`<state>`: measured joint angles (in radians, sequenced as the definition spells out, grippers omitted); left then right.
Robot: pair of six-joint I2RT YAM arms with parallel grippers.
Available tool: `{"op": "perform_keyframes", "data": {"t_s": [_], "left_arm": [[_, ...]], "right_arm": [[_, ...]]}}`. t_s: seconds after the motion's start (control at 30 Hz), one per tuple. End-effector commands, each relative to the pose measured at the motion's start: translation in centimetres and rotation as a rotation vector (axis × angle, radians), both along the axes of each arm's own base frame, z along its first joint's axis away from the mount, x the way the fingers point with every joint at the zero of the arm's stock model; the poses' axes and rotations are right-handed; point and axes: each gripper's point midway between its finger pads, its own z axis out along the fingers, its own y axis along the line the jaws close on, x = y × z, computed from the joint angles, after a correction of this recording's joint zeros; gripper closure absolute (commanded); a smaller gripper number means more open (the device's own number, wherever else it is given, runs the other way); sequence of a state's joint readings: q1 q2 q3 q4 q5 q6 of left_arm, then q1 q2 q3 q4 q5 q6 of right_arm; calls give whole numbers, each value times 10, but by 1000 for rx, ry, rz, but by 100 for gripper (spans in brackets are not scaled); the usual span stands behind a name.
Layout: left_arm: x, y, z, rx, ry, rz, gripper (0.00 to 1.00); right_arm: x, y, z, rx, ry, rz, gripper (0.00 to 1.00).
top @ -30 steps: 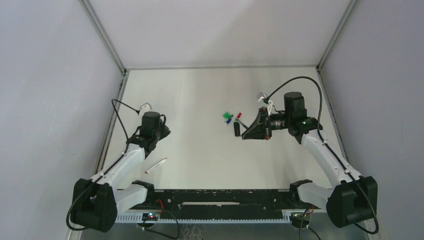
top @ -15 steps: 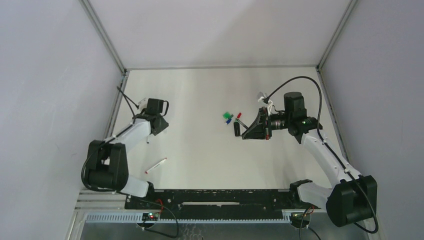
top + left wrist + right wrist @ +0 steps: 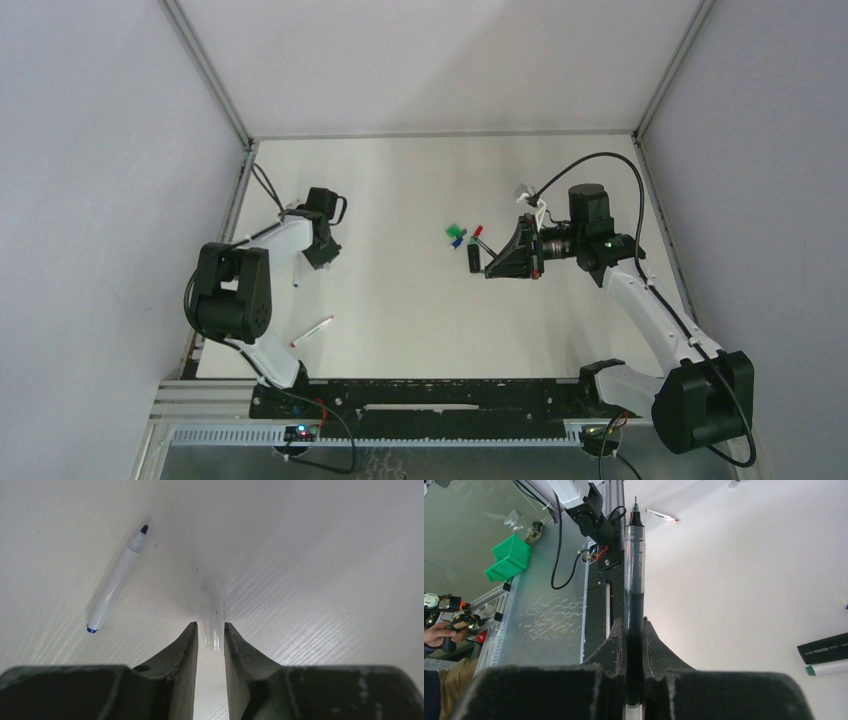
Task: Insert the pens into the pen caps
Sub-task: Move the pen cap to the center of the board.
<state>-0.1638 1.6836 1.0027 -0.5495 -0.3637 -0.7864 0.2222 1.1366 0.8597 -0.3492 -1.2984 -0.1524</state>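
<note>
The white pen (image 3: 116, 580) has blue ends, the gripped pen (image 3: 634, 580) looks dark, and the table (image 3: 325, 555) is white.

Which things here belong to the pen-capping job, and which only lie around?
Job: black pen in right hand; blue-ended pen; red-ended pen; clear cap; coloured caps.
Lying about: green bin; glass jar, both off the table.

Bright, even overhead light; soft shadows on the pale table (image 3: 420, 300); wrist views blur close up.
</note>
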Motion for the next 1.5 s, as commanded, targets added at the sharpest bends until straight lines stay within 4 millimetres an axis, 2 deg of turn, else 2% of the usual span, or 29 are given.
{"op": "perform_keyframes", "data": {"t_s": [0.0,0.2,0.37,0.57,0.73,0.83,0.93,0.97,1.17,1.3,1.47], "left_arm": [[6,3,7,8,1,18,71],[3,2,3,1,21,13,72],[1,-6,2,-39,21,-15,86],[-7,-29,1,-144,-40,-82,95],[-23,-60,10,-183,-81,-203,98],[-33,-87,19,-183,-99,-328,99],[-45,-119,24,-190,-112,-510,100],[-48,-135,27,-206,-128,-597,100],[-78,-200,21,-282,-99,-1020,98],[-91,-225,17,-261,-63,-1189,95],[-95,-243,14,-174,-35,-1301,90]], "right_arm": [[5,0,14,14,-63,5,100],[4,-1,15,17,-69,5,100],[4,-2,17,21,-71,4,100],[3,-3,19,25,-76,3,100],[3,-3,19,26,-77,5,100],[3,-3,19,25,-78,4,100],[3,-4,20,26,-82,2,100],[3,-4,20,26,-85,0,100],[4,-8,23,30,-97,-14,100],[5,-12,26,35,-106,-29,100],[7,-15,27,38,-106,-37,100]]}}
